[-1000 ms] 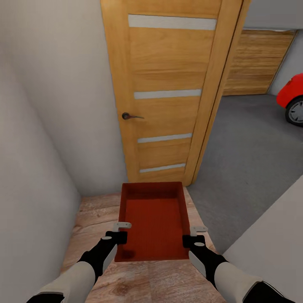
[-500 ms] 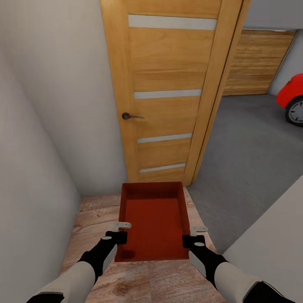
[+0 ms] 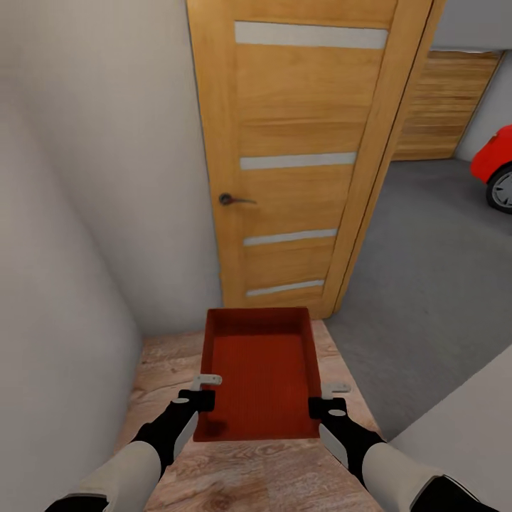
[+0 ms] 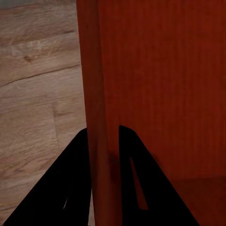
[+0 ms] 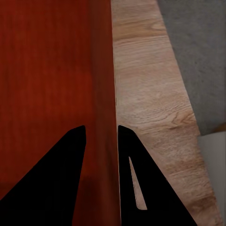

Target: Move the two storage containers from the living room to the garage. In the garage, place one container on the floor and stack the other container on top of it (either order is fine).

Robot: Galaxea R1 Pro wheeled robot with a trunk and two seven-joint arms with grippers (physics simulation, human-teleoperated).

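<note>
Orange-red storage container (image 3: pixel 261 375) | left claw (image 3: pixel 201 391) and right claw (image 3: pixel 328 398) each clenched on one side wall | step: carrying to garage | next: you steer right past door (image 3: pixel 306 156) onto concrete floor (image 3: pixel 427 284)

Head cam high, angled down; wrist cams close on container (image 3: pixel 260 373) walls.

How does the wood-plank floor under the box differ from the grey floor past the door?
The plank floor is light, grained wood with seams; the grey floor is dark, plain and matte. The plank floor lies directly below the orange-red box held by the left gripper and right gripper; the grey floor carries a red car. Both look flat and meet at the doorway.
</note>
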